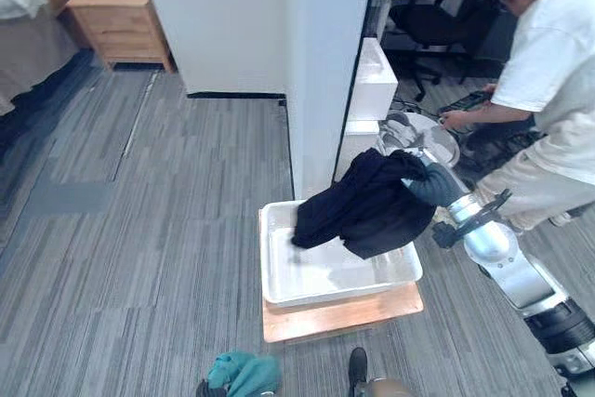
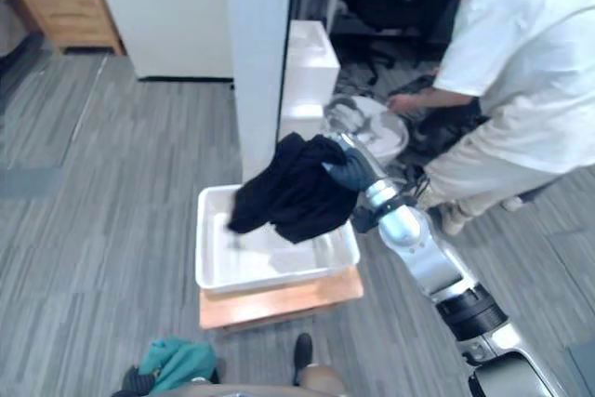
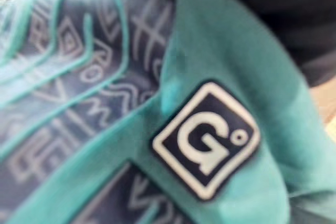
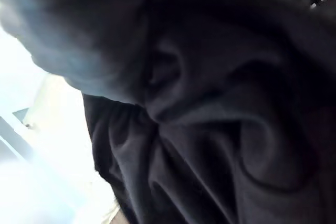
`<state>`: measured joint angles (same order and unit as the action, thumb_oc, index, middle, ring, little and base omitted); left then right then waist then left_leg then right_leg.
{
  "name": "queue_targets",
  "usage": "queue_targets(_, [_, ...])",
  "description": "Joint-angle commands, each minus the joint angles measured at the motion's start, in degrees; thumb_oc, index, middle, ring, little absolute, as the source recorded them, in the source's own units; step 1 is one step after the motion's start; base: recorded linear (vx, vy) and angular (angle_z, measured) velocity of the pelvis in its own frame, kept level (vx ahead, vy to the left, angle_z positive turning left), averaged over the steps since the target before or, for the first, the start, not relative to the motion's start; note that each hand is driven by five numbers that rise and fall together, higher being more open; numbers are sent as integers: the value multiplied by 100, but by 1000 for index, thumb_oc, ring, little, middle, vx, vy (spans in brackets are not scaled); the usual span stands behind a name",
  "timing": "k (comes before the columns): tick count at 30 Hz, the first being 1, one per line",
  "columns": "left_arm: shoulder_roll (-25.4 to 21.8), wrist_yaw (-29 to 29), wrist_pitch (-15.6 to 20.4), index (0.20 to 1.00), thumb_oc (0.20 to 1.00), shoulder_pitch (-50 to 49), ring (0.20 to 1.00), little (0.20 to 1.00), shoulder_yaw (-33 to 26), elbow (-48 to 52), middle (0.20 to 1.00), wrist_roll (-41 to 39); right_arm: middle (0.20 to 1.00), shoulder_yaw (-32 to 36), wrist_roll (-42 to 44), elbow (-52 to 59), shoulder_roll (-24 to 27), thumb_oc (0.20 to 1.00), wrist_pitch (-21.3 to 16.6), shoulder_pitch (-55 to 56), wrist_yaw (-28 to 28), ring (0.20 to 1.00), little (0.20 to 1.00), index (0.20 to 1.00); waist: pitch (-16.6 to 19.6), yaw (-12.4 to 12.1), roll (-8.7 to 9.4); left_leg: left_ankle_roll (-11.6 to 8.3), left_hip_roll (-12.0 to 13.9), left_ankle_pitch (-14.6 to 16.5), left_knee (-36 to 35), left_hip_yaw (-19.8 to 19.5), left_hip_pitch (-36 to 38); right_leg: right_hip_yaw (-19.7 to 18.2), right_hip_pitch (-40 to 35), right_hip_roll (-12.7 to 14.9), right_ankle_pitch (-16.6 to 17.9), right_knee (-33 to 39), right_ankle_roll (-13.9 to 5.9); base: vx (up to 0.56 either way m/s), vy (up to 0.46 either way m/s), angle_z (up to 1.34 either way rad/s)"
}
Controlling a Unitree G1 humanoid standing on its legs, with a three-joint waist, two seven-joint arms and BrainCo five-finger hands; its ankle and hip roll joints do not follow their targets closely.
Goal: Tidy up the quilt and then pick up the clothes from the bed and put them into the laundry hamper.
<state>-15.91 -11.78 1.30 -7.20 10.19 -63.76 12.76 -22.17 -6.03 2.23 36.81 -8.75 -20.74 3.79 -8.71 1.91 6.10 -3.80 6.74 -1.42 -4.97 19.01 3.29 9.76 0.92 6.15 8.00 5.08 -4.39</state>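
Garment (image 1: 367,204), dark, hanging lengthwise over white tub (image 1: 279,271); right hand (image 1: 429,183) buried in it, grip unreadable.

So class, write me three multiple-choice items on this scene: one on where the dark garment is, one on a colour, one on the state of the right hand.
1. Where is the dark garment?
A. Flat on the floor
B. Hanging over the white bin
C. On the wooden nightstand

2. What colour is the cloth at the bottom edge of the eye views?
A. Teal
B. Red
C. Yellow

3. What is the right hand doing?
A. Resting on the floor
B. Hanging open and idle
C. Holding the garment up

Answers:
1 B, the garment hangs from the hand with its lower part over the bin's left and middle.
2 A, the bunched cloth is teal, and the left wrist view shows it with a dark pattern.
3 C, the garment hangs from that hand above the bin.
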Motion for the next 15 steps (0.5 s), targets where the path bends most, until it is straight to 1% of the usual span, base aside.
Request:
queue_targets(1, [-191, -379, 241, 200, 200, 463, 200, 200, 101, 72, 200, -449, 200, 73, 134, -171, 31, 200, -155, -1044, 119, 200, 200, 200, -405, -158, -227, -320, 360, 8, -3, 99, 145, 82, -515, 326, -779, -80, -572, -43, -29, 24])
queue_targets(3, [-253, -590, 447, 200, 200, 486, 200, 200, 29, 619, 200, -825, 200, -215, -21, -828, -157, 200, -88, -1345, 253, 200, 200, 200, -504, -320, -267, -332, 352, -47, -3, -23, -9, 183, -438, 341, -773, -85, -568, -52, -51, 20])
queue_targets(5, [-282, -740, 752, 200, 200, 462, 200, 200, -4, 1530, 200, -1331, 200, -426, -241, -1732, -355, 200, 48, -1665, 515, 200, 200, 200, -618, -521, -348, -340, 332, -121, -3, -158, -160, 287, -383, 363, -749, -76, -566, -47, -51, 24])
queue_targets(6, [-282, -740, 751, 200, 200, 461, 200, 200, -5, 1531, 200, -1331, 200, -427, -241, -1734, -356, 200, 47, -1667, 515, 200, 200, 200, -612, -518, -348, -340, 332, -122, -3, -159, -166, 288, -377, 363, -748, -76, -566, -52, -41, 45])
queue_targets(7, [-394, -784, 980, 200, 200, 398, 200, 200, 11, 2470, 200, -1595, 200, -462, -472, -2390, -411, 200, 187, -1833, 678, 200, 200, 200, -673, -654, -445, -362, 318, -171, -3, -253, -297, 384, -335, 381, -725, -45, -571, -22, -31, 43])
queue_targets(8, [-490, -756, 1157, 200, 200, 351, 200, 200, -20, 3109, 200, -1780, 200, -447, -596, -2718, -390, 200, 250, -1859, 747, 200, 200, 200, -708, -716, -499, -371, 312, -170, -3, -289, -325, 434, -350, 400, -723, -34, -584, -33, -44, 49])
queue_targets(9, [-564, -682, 1276, 200, 200, 366, 200, 200, -115, 3678, 200, -2024, 1000, -424, -676, -2824, -289, 1000, 289, -1777, 756, 1000, 1000, 1000, -707, -717, -545, -384, 313, -197, -3, -327, -396, 485, -320, 405, -705, -12, -590, -1, -29, 43])
queue_targets(10, [-607, -607, 1327, 200, 200, 403, 200, 200, -176, 3843, 200, -2098, 1000, -398, -731, -2940, -218, 1000, 352, -1689, 729, 1000, 1000, 1000, -699, -709, -574, -394, 311, -200, -3, -346, -419, 511, -315, 412, -712, -8, -595, 3, -21, 58])
queue_targets(11, [-779, -505, 1448, 200, 200, 447, 200, 200, -235, 4417, 200, -2096, 1000, -335, -891, -3051, -97, 1000, 415, -1547, 704, 1000, 1000, 1000, -690, -684, -604, -400, 312, -196, -3, -362, -424, 539, -332, 426, -721, -8, -608, 24, -10, 41])
queue_targets(13, [-925, -306, 1557, 200, 200, 429, 200, 200, -355, 5089, 200, -2222, 1000, -245, -1117, -3167, 48, 1000, 455, -1313, 679, 1000, 1000, 1000, -670, -659, -651, -408, 320, -192, -3, -360, -420, 560, -349, 438, -741, -8, -620, 33, -6, 12])
queue_targets(14, [-1189, -85, 1726, 200, 200, 390, 200, 200, -458, 5843, 200, -2238, 1000, -241, -1589, -3308, 162, 1000, 448, -1004, 657, 1000, 1000, 1000, -658, -608, -676, -420, 337, -158, -3, -325, -329, 532, -433, 432, -783, -8, -630, 0, 0, 0])
queue_targets(15, [-1194, -81, 1719, 200, 200, 382, 200, 200, -463, 5856, 200, -2240, 1000, -239, -1593, -3306, 158, 1000, 447, -1001, 657, 1000, 1000, 1000, -649, -611, -673, -416, 339, -176, -3, -323, -348, 528, -412, 430, -766, -8, -625, 35, -14, 2])
